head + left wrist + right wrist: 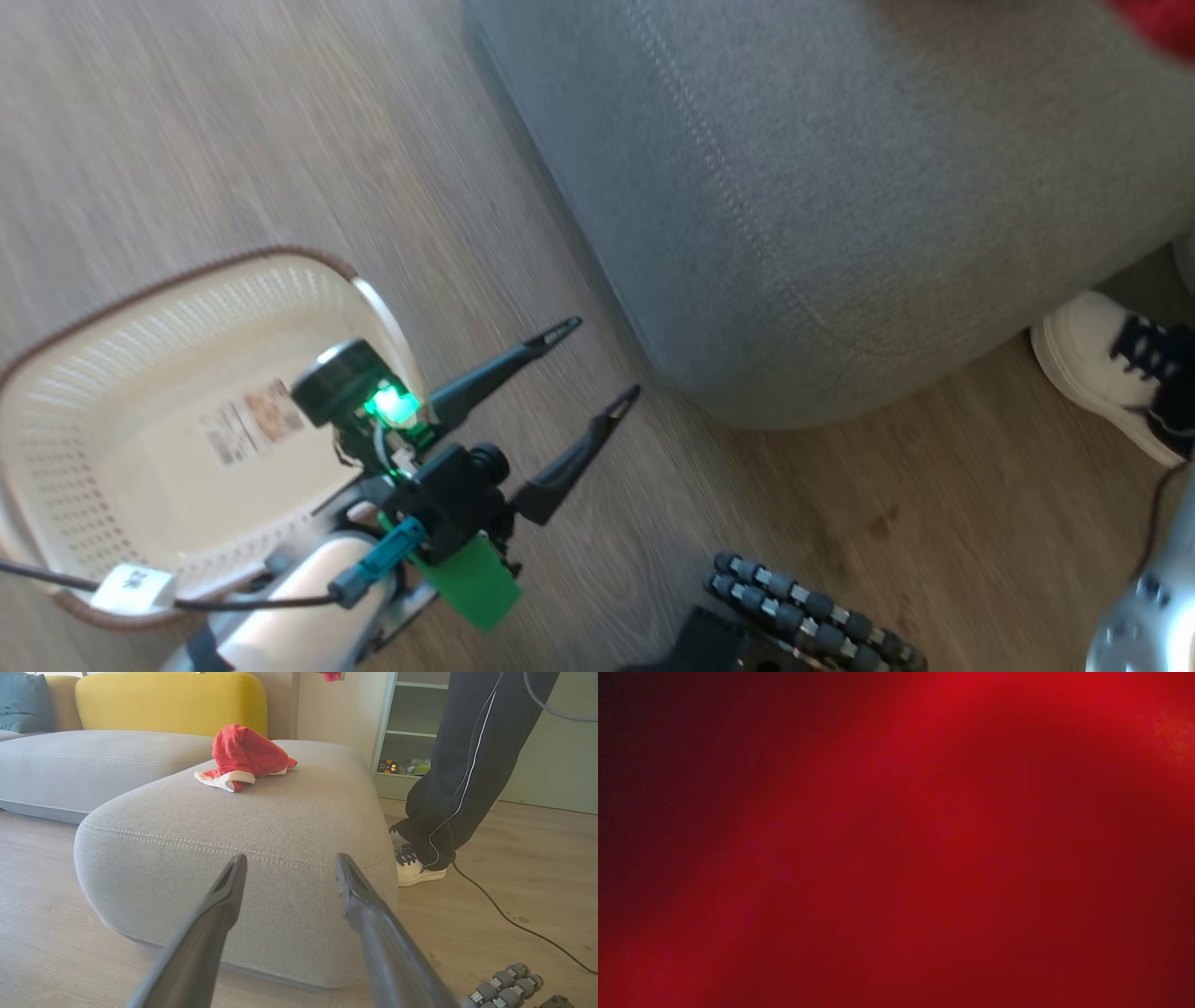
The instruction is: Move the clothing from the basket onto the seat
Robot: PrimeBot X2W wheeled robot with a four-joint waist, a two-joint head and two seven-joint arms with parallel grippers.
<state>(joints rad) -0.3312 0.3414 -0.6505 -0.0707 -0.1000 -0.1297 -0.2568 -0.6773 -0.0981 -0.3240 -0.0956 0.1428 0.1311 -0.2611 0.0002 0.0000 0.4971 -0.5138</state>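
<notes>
Basket (56, 448) down at eight o'clock in the head view, and it's bare inside, just the paper label (252, 425) on its floor, so nothing looks left to lift out. The left gripper (603, 358) hangs just past the basket's rim with its fingers spread wide and nothing between them. They point toward two o'clock over the wooden floor (187, 140), in the gap between basket and seat (840, 187). That reads as an arm still on the move, low and clear of the cushion. From its wrist camera, one red garment (245, 756) with a white band lies crumpled on top of the seat, up at eleven o'clock and well back from the stitched front edge, so it shouldn't slide off. Now the other arm: red fabric (896, 840) hangs right up against the right wrist camera, and a patch of red peeks in at the one o'clock corner of the head view, above the far side of the seat. The right fingers are closed, most likely pinching that fabric high so it clears the cushion before release. A person's white shoe (1102, 364) stands on the floor at three o'clock, just beside the seat. My call: this is the last piece, carried over the seat and not yet let go.
</notes>
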